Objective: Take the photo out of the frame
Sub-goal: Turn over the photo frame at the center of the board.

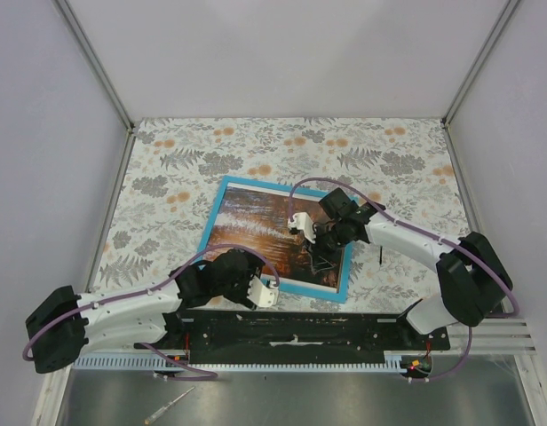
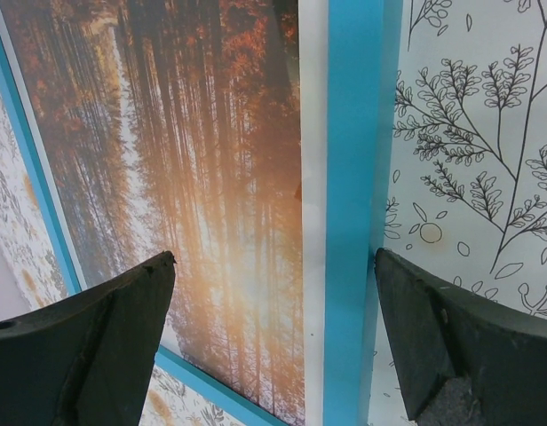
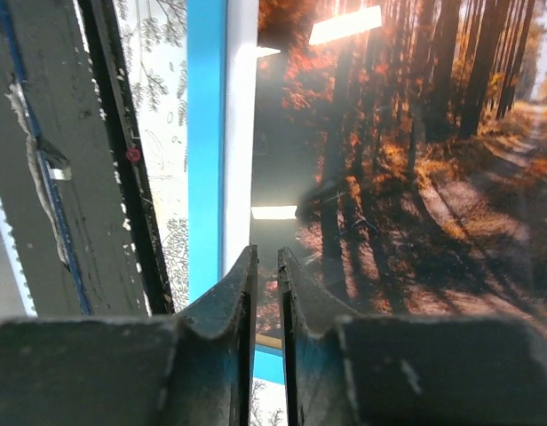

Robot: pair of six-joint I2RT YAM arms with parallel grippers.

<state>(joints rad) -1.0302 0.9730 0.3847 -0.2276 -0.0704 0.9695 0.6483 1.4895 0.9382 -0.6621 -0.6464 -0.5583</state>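
From above you get the whole layout: one photo (image 1: pixel 269 232) lying face up inside one frame (image 1: pixel 212 222), all four blue sides showing. The pair is turned askew on the floral bench (image 1: pixel 167 160). Two arms reach in. The left arm (image 1: pixel 131 311) ends at the frame's near edge, and the right arm (image 1: pixel 407 240) ends over the right part of the print. That view is too coarse to show you the finger gaps.

The left wrist view shows what the top view does not. The left pincer (image 2: pixel 273 257) is spread wide, and its two fingers (image 2: pixel 96 346) hang apart, only one of them above the picture. Between them you see one blue frame side, the photo's thin white edge and a strip of forest. The far finger is over the bench cover. You cannot tell whether either finger touches anything.

The right wrist view alone shows bright glare patches on the print's surface. It also shows the right pincer (image 3: pixel 266 257) with its two fingers drawn almost together, leaving only a thin slit. The pincer is low over the photo, near the white edge and one blue side. You cannot tell whether anything is pinched in the slit.
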